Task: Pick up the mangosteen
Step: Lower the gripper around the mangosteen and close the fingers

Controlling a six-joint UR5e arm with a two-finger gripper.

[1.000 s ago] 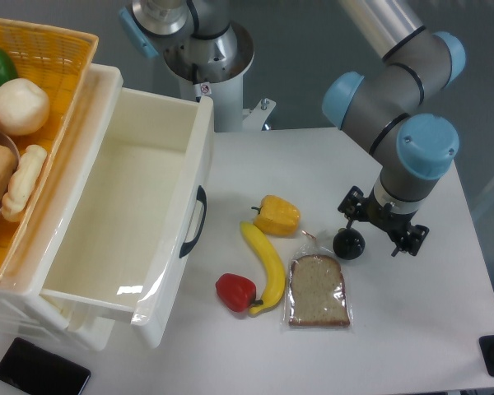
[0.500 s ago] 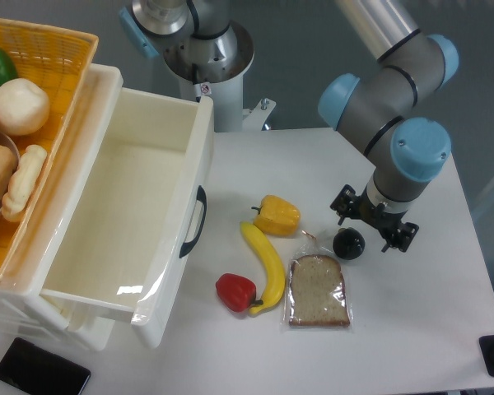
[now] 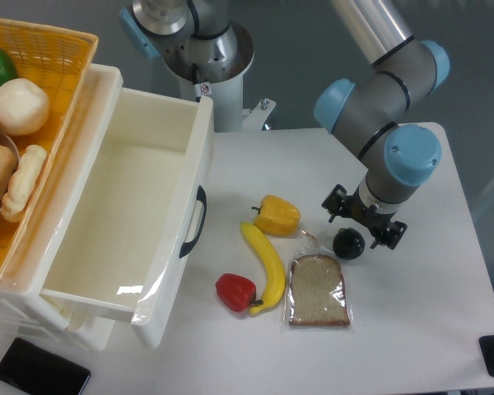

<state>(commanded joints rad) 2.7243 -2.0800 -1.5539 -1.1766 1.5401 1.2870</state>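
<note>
The mangosteen point(image 3: 348, 243) is a small glossy black ball on the white table, just right of the bread's top corner. My gripper point(image 3: 361, 222) hangs from the grey and blue arm, pointing down, just above and slightly behind the mangosteen. Its two black fingers point(image 3: 336, 202) are spread apart on either side and hold nothing. The fingertips are partly hidden under the wrist.
A slice of bread in a bag point(image 3: 318, 290) lies in front of the mangosteen. A banana point(image 3: 266, 263), a yellow pepper point(image 3: 277, 215) and a red pepper point(image 3: 235, 291) lie to its left. An open white drawer point(image 3: 123, 214) and a yellow basket point(image 3: 33, 123) stand at the left.
The arm and gripper have shifted left and slightly back, coming more directly over the mangosteen. The mangosteen has not moved.
</note>
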